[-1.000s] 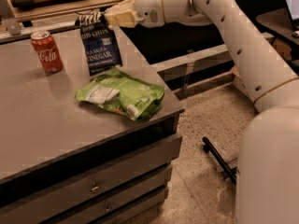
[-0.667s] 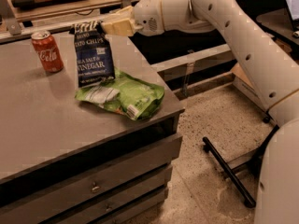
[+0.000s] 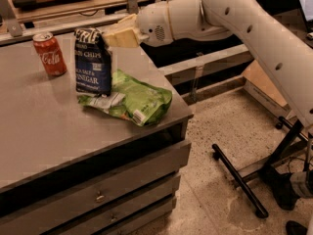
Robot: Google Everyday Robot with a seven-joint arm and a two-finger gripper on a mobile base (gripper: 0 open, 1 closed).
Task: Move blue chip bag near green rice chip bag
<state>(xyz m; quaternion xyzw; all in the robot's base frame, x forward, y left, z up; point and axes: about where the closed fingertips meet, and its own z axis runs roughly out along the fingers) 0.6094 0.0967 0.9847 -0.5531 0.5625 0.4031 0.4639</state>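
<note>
Since a second ago the blue chip bag (image 3: 93, 62) had moved across the desk (image 3: 44, 131), and the pincer (image 3: 110, 35) had moved with it. The bag stood upright on the desk, its bottom touching one end of the green rice chip bag (image 3: 139, 99). The pincer sat at the blue bag's top corner, but I could not tell if it was clamped on the bag or not. A red soda can (image 3: 49, 54) stood near, on the blue bag's other side. This looked like the putting-down step, almost done. Next the pincer should let go and pull away gently so the bag did not tip
</note>
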